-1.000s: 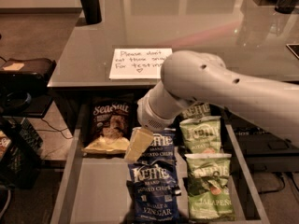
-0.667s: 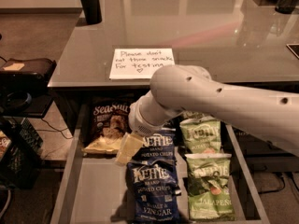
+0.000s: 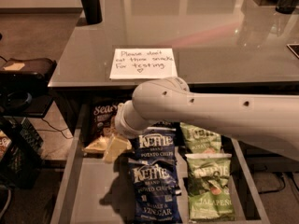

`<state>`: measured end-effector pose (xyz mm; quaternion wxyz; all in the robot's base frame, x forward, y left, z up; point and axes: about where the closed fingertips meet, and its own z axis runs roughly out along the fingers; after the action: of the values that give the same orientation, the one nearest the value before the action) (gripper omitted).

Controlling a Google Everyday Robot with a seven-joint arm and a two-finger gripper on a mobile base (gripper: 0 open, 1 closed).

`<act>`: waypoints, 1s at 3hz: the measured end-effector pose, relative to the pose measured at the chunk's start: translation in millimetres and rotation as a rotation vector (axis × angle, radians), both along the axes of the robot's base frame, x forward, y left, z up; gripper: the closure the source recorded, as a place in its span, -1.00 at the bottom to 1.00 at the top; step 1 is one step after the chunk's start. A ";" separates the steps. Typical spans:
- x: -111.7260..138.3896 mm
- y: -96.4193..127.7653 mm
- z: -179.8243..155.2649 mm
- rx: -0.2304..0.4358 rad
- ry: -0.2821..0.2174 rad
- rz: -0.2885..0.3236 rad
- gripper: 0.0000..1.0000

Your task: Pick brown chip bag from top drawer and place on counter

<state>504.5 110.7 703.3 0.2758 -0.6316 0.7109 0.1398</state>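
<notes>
The brown chip bag [image 3: 100, 117] lies at the back left of the open top drawer [image 3: 91, 193], its pale yellow bottom band toward me. My gripper [image 3: 114, 147] hangs from the white arm [image 3: 210, 113] that reaches in from the right. It sits low over the bag's bottom edge, at the bag's right corner. The wrist hides part of the bag's right side. The counter [image 3: 219, 36] lies behind the drawer and bears the white handwritten note [image 3: 143, 63].
Blue Kettle bags [image 3: 154, 181] lie in the drawer's middle column and green Kettle bags [image 3: 208, 181] in the right one. A black post [image 3: 89, 3] stands at the counter's back left. Dark furniture and crates [image 3: 21, 92] stand left of the drawer.
The arm has swung left and lowered. The gripper has moved from the middle bag column to the brown bag's bottom edge.
</notes>
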 end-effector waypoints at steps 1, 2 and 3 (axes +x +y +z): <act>15.7 13.8 -12.0 -0.027 -0.050 0.018 -1.00; 29.2 21.5 -24.4 -0.063 -0.072 0.037 -1.00; 42.1 25.8 -41.0 -0.097 -0.070 0.051 -1.00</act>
<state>546.5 136.5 662.4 0.2660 -0.6665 0.6906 0.0902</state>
